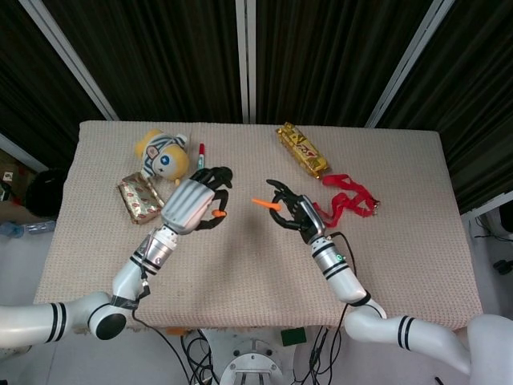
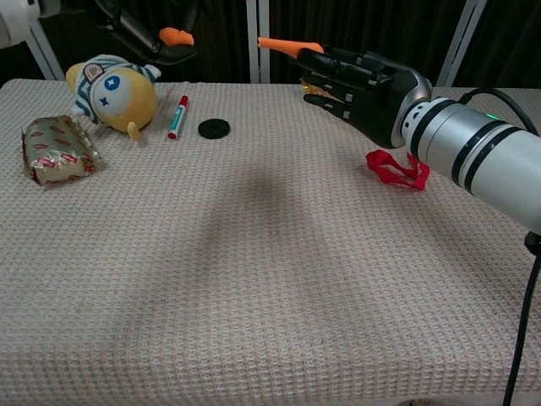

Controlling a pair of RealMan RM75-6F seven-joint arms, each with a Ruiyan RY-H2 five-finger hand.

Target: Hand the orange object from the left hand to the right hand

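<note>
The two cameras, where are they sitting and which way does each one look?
Head view: high up, looking straight down at the table; shows both arms, the left hand and the right hand.
Chest view: low, looking across the table toward the curtains; shows the right hand and forearm, and the left hand's fingers.
Both show the orange piece in the right hand, the yellow toy and the red strap.

No words or numbers can be read in these pictures. The gold snack bar [image 1: 303, 150] has red marks on its wrapper, and the shiny packet [image 2: 52, 150] has red shapes on it too, but they are too small and blurry to read. The marker pen [image 2: 177, 117] has a green and white label, and its print is too tiny to make out.
</note>
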